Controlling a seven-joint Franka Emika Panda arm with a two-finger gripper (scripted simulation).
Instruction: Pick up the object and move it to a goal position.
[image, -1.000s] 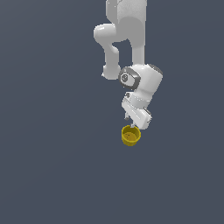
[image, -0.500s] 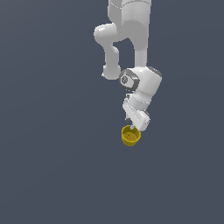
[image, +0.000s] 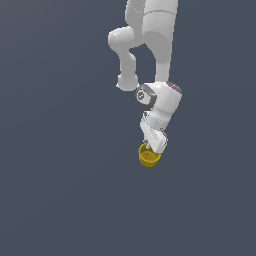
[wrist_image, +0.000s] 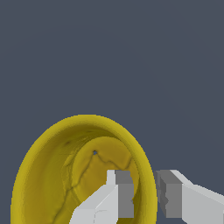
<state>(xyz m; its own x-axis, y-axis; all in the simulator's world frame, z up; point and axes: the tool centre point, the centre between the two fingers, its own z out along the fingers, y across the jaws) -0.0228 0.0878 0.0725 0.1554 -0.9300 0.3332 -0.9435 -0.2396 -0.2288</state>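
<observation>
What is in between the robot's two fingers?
In the wrist view, the yellow cup's rim wall sits between the end effector's fingers: one finger inside the cup, the other outside it.

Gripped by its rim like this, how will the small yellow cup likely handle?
The small round yellow cup looks stiff and thin-walled, probably light. The white gripper has one jaw inside, one outside the rim, so an off-centre hold may let it pivot. Its smooth, tapered wall could slip; set down sideways, it might roll.
</observation>
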